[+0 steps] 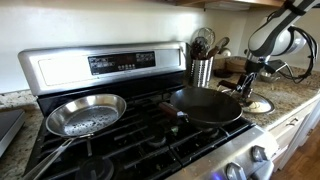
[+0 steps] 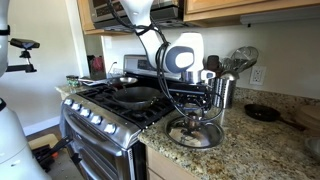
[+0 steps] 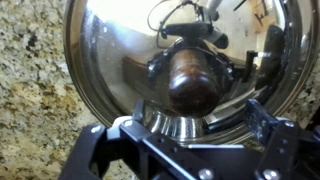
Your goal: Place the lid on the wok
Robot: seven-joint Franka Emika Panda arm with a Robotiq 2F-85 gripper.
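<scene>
The wok (image 1: 205, 104), a shallow black pan with a dark handle, sits on the stove's burner nearest the counter; it also shows in an exterior view (image 2: 135, 97). The lid (image 2: 195, 133) lies flat on the granite counter beside the stove, with its pale edge visible in an exterior view (image 1: 259, 104). In the wrist view the shiny lid (image 3: 110, 70) fills the frame, its dark knob (image 3: 190, 78) in the middle. My gripper (image 3: 197, 111) is open just above the lid, one finger on each side of the knob, holding nothing. It shows in both exterior views (image 1: 250, 82) (image 2: 190, 110).
A shiny silver pan (image 1: 85, 115) sits on the stove's back left burner. A metal utensil holder (image 1: 202, 68) (image 2: 225, 90) stands at the back of the counter. A small dark dish (image 2: 262, 112) lies farther along the counter. Stove knobs (image 2: 100, 118) line the front.
</scene>
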